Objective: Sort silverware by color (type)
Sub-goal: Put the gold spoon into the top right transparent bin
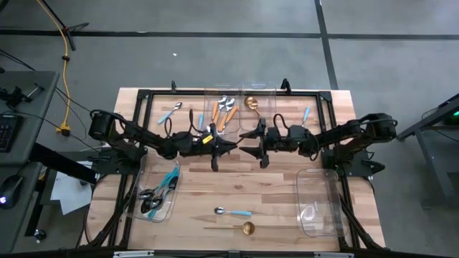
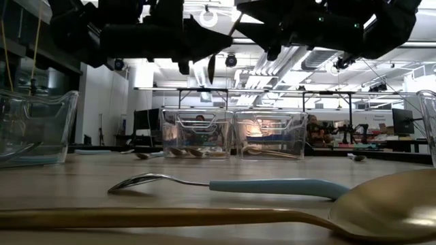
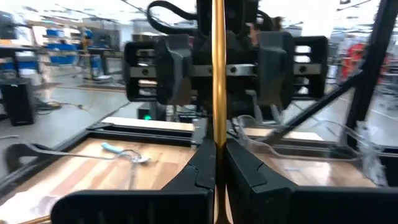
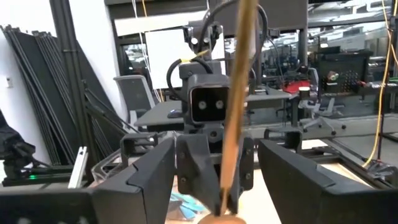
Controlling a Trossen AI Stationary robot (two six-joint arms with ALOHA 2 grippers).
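Note:
Above the table's middle my two grippers face each other. My left gripper (image 1: 231,145) is shut on an all-gold utensil (image 3: 217,68) that stands upright. My right gripper (image 4: 217,180) is open, its fingers on either side of the gold handle (image 4: 239,74) without touching it. Far bins hold orange-handled spoons (image 1: 222,111) and a gold spoon (image 1: 251,102). The near left bin (image 1: 159,195) holds dark-headed, blue-handled pieces. Light-blue spoons (image 1: 170,112) (image 1: 306,113) lie at the far side. A light-blue spoon (image 1: 233,212) and a gold spoon (image 1: 247,228) lie near the front edge. My left gripper pinches the gold utensil's handle (image 3: 217,134) between its two fingers (image 3: 202,171). The fingers come level from the table's left and lie across the handle. The utensil stands upright, lifted clear of the table, and reaches above and below the fingers.
A clear bin (image 1: 319,201) stands at the near right. Dark frame bars (image 1: 143,115) run along the table's far and side edges. Bare wood (image 1: 237,183) lies between the grippers and the two spoons at the front.

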